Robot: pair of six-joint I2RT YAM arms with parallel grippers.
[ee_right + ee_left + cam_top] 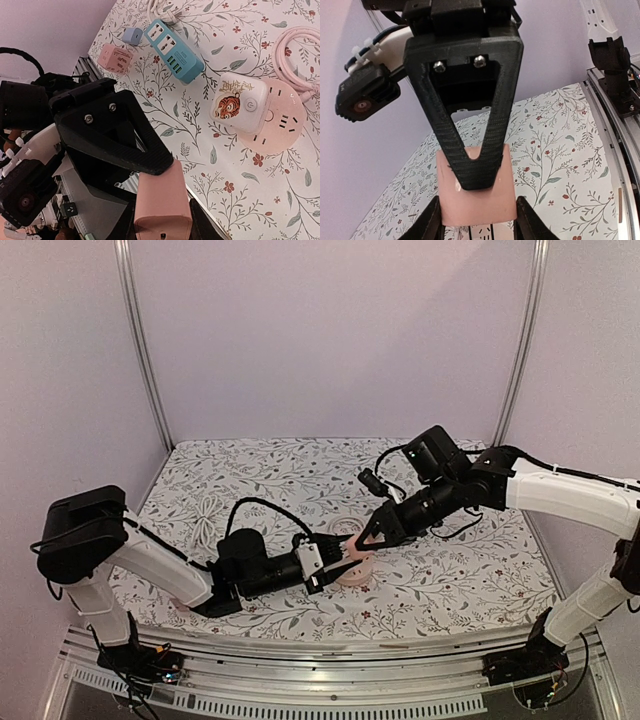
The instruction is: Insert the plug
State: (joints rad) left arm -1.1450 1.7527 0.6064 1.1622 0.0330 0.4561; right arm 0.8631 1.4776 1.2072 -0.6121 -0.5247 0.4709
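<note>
The pink plug [162, 200] is smooth matt plastic, the blue power strip [175, 47] glossier plastic, the right gripper [477, 175] ribbed black plastic, the tablecloth [280, 195] printed cloth.

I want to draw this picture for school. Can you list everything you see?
plug: one, pink, held between both grippers
round socket: one, pink, on the cloth
tiger block: one, white, sitting on the round socket
power strip: one, blue, on the cloth
grey cube: one, grey-blue, beside the power strip
pink cube: one, pink, beside the power strip
pink cord: one, pink, curled by the round socket
white cord: one, white, beyond the power strip
cloth: one, white with flowers, covering the table
left gripper: one, black, shut on the plug
right gripper: one, black, shut on the plug
</note>
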